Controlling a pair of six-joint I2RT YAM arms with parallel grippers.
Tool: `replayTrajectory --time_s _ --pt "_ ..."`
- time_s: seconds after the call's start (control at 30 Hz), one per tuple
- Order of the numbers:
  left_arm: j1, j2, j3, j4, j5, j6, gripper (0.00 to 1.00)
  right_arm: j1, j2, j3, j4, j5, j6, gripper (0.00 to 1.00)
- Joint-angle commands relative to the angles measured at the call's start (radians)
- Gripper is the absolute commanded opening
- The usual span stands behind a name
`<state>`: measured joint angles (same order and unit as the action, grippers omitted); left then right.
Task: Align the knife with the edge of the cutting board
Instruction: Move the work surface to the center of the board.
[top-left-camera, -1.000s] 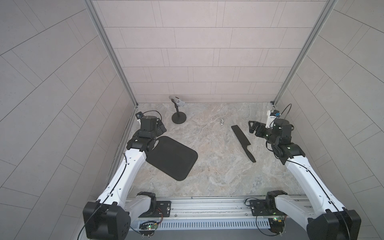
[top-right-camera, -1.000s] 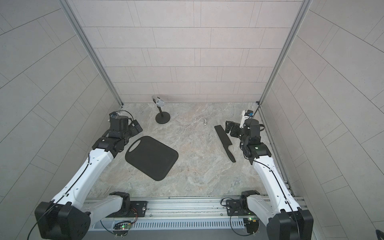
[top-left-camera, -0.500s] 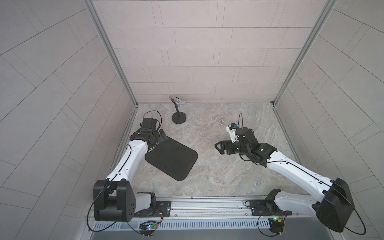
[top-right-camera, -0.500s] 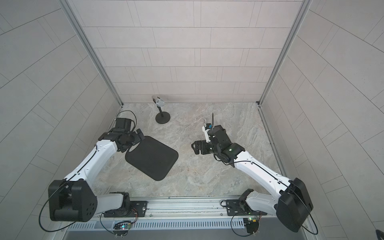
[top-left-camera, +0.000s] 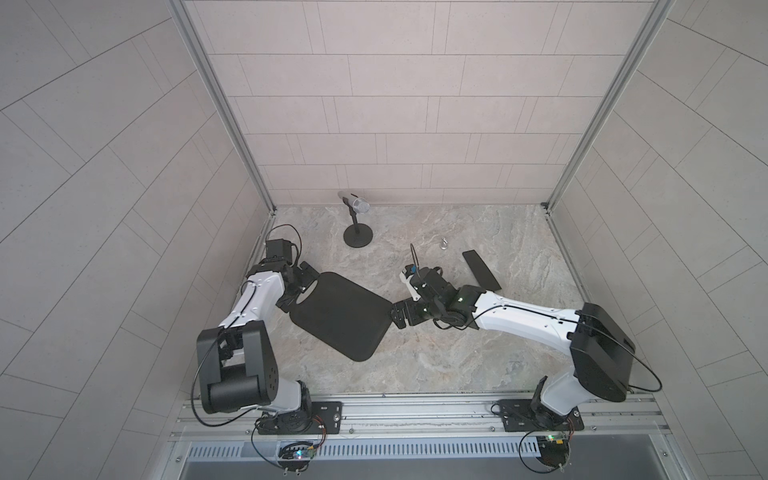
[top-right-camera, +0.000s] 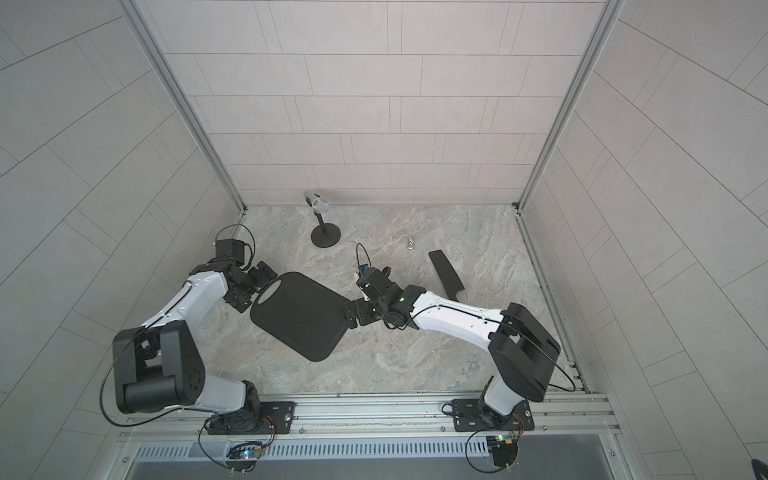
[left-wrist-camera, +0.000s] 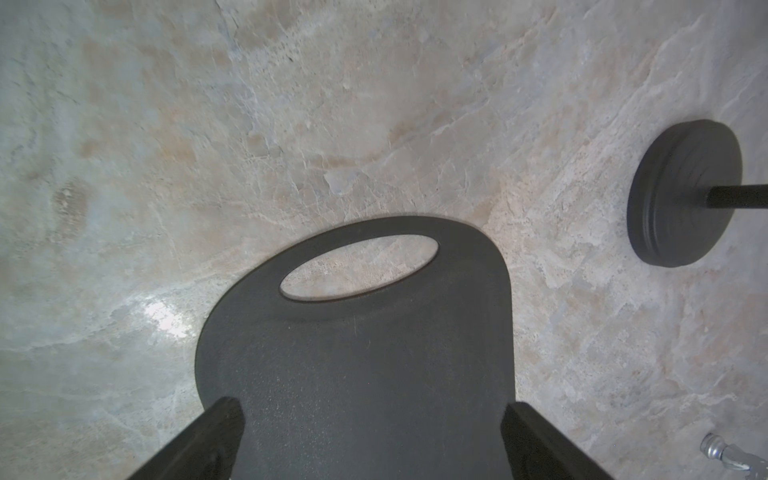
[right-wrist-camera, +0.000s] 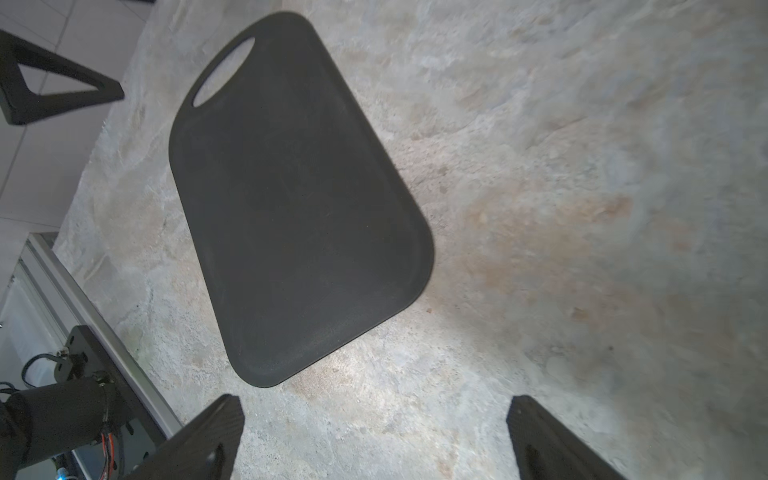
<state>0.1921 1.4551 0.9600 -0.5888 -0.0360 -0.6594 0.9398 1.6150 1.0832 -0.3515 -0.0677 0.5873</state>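
Two white-and-black robot arms are reaching over a marbled stone tabletop (top-left-camera: 457, 365) inside a tiled booth. The cutting board (top-left-camera: 338, 318), flat, black and rounded at the corners, is lying at an angle on the left half of the table. Its oval handle hole is pointing toward the left arm.

The left gripper (left-wrist-camera: 372, 409) is hovering at that handle end. In its wrist view its two black fingers (left-wrist-camera: 208, 436) are standing wide apart with the board's surface showing between them. I cannot tell whether they are touching it.

The right gripper (top-left-camera: 400, 316) is reaching in from the opposite side and sitting just beside the board's right-hand corner. Its jaws are spread wide too. In its wrist view only bare table is showing between the fingers (right-wrist-camera: 212, 440), with the board lying just ahead of them.

The knife (top-left-camera: 481, 269), all black, is lying flat and slanted on the right side of the table, well apart from the board. Its wide blade is showing, while the right arm is hiding its near end.

Toward the back wall a silver microphone (top-left-camera: 358, 204) is standing on a round black base. A small metal piece (top-left-camera: 444, 244) is lying between it and the knife.
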Motion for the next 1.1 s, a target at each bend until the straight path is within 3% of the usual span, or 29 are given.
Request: replayTrajectory --time_s 0.0,0.4,0.67,1.07 --pt "0.015 0.029 0.008 0.035 0.020 -0.020 1.00 0.036 0.059 0.048 -0.016 0.018 -0.008 1.00" --pt "0.081 0.171 0.083 0.084 0.066 -0.015 1.00 0.185 0.222 0.196 -0.073 0.078 -0.033 1.00" --pt "0.081 0.280 0.188 0.042 0.073 0.008 1.00 0.250 0.313 0.289 -0.140 0.124 -0.059 1.00" --pt "0.081 0.450 0.287 0.023 0.180 0.030 1.00 0.315 0.415 0.410 -0.230 0.189 -0.094 1.00"
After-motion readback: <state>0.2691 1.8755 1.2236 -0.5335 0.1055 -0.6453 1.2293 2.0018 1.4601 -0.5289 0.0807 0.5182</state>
